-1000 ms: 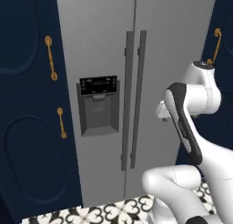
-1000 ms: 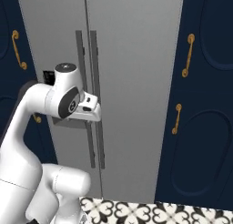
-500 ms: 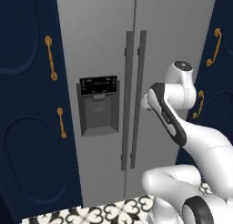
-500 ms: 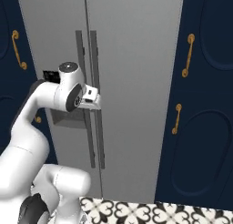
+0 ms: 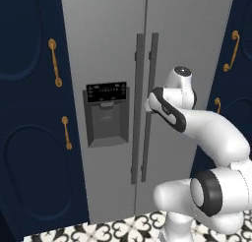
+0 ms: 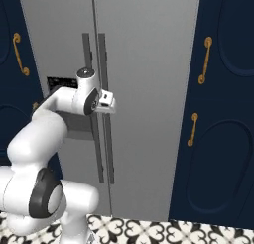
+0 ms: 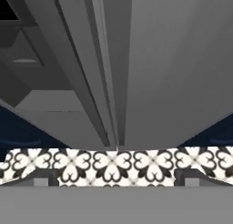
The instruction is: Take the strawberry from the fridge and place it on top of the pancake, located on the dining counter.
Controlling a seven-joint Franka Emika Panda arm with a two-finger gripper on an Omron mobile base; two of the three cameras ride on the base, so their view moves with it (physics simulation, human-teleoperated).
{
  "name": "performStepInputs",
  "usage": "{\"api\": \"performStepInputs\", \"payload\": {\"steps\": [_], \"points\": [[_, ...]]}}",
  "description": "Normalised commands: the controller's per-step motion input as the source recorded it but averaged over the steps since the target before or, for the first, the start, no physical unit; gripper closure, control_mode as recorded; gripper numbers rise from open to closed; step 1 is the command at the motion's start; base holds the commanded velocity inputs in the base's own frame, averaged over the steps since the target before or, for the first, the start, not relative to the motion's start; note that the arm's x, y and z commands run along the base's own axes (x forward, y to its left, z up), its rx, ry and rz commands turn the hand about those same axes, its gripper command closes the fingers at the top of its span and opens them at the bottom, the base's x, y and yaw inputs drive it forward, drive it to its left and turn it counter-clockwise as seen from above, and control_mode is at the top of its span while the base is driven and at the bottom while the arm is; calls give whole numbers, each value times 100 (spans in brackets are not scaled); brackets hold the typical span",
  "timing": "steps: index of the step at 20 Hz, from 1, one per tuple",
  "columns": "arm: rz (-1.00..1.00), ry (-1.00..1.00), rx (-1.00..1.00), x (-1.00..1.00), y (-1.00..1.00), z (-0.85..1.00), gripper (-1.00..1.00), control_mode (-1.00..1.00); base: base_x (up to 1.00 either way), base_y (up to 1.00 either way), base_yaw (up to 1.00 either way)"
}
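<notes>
Fridge (image 5: 113, 49): standing tall and grey between navy cabinets (image 5: 29, 137), both doors lying flush and closed, so whatever is inside is hidden.
Handles: the two vertical bar handles (image 5: 146, 103) are running side by side along the centre seam; in the hand view they are stretching away down toward the floor.
Dispenser (image 5: 107, 113): sitting recessed in the left door, just left of the bars.
Gripper (image 6: 110, 103): hanging in front of the handles at mid height, still a clear gap short of them; touching nothing. Its fingertips (image 7: 43, 178) are sitting wide apart, nothing between them.
Open room: the patterned tile floor (image 6: 163, 230) is lying bare before the doors; cabinets with gold handles (image 6: 203, 59) are flanking the fridge closely on both sides.
</notes>
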Motion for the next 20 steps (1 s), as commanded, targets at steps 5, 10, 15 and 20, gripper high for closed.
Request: {"api": "performStepInputs", "payload": {"steps": [5,10,15,20], "points": [[0,-11,0,46,0,-39,-100,-100,0,0,0],[0,0,0,68,0,-16,-100,-100,0,0,0],[0,0,0,69,0,-6,-100,-100,0,0,0],[0,0,0,52,0,0,-100,-100,0,0,0]]}}
